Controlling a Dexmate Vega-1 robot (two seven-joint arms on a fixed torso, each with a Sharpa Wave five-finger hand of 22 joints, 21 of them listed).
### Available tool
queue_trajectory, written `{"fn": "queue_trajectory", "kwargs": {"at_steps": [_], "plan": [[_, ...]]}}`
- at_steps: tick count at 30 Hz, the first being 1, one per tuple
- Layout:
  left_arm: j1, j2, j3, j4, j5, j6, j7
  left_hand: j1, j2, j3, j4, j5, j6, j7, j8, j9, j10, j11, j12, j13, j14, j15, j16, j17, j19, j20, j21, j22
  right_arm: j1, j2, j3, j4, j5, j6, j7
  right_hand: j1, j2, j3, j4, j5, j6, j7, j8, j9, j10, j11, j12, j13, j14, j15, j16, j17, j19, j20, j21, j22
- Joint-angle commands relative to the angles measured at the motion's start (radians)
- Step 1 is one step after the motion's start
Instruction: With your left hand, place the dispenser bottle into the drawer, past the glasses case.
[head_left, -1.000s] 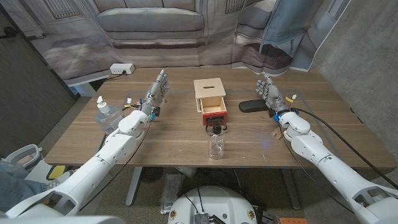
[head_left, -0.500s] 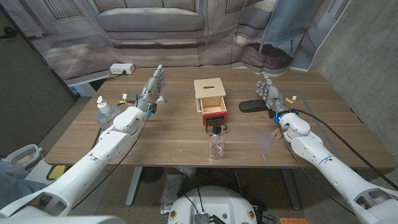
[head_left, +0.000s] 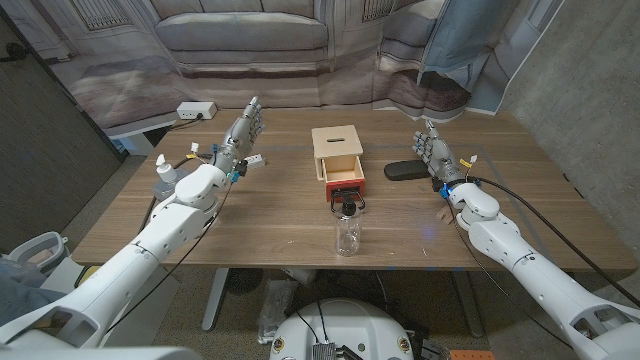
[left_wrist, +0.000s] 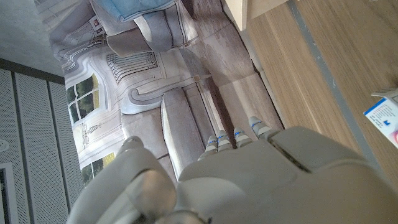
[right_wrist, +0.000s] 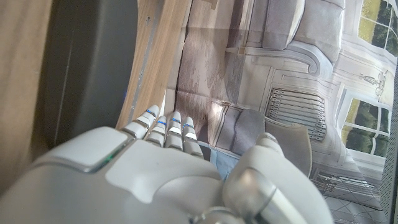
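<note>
The clear dispenser bottle (head_left: 164, 178) with a white pump stands near the table's left edge, partly covered by my left forearm. My left hand (head_left: 243, 130) is raised past it, toward the back of the table, fingers straight and apart, holding nothing; its back also fills the left wrist view (left_wrist: 249, 180). The light wooden box (head_left: 337, 148) sits mid-table with its red drawer (head_left: 346, 183) pulled out toward me. The black glasses case (head_left: 405, 170) lies right of the box, also seen as a dark mass (right_wrist: 87, 62). My right hand (head_left: 432, 150) stands upright beside the case, empty.
A clear bottle with a black cap (head_left: 347, 228) stands in front of the drawer. A small white and blue carton (left_wrist: 385, 117) lies near my left hand. A white power strip (head_left: 196, 110) sits at the back left edge. A cloth printed with a sofa hangs behind the table.
My left hand has risen a little, and the forearm now overlaps the dispenser bottle. The right arm and the objects are unchanged.
</note>
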Motion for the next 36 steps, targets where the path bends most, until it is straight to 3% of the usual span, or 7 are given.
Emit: {"fn": "queue_trajectory", "kwargs": {"at_steps": [1,26,36], "plan": [[0.014,0.042,-0.022,-0.06,-0.01,0.046,0.009,0.013,0.006,-0.001,-0.007,0.004,0.009,0.003,0.007,0.002,0.009,-0.001,0.006,0.003,-0.001,0.005,0.005,0.002,-0.077,-0.042,-0.002,0.002,-0.002,0.006,0.0,0.007,0.003,-0.003,-0.004,0.005,0.01,0.002,0.002,-0.003,0.011,-0.002,0.002,0.004,0.01,0.004,0.001,0.005,0.007,0.007,0.005,0.002,0.007,-0.002,-0.003,0.001],[0.118,0.16,-0.11,-0.26,0.003,0.131,0.081,0.025,0.018,0.0,-0.011,0.004,0.023,0.006,0.008,0.002,0.021,0.001,0.008,0.003,0.009,0.006,0.004,0.002,-0.069,-0.036,-0.011,0.002,0.004,0.01,0.001,0.027,0.007,0.002,0.005,0.006,0.015,0.001,0.001,-0.008,0.012,-0.003,0.003,0.004,0.012,0.004,0.0,0.005,0.009,0.01,0.004,0.002,0.008,-0.003,-0.006,0.002],[0.138,0.175,-0.139,-0.296,0.008,0.152,0.103,0.03,0.022,0.0,-0.013,0.003,0.027,0.005,0.008,0.002,0.026,0.001,0.008,0.003,0.011,0.006,0.003,0.002,-0.068,-0.035,-0.015,0.002,0.004,0.011,0.004,0.034,0.01,0.003,0.004,0.007,0.017,0.0,0.0,-0.009,0.011,-0.003,0.002,0.004,0.012,0.002,-0.001,0.005,0.009,0.009,0.003,0.002,0.008,-0.003,-0.008,0.002]]}}
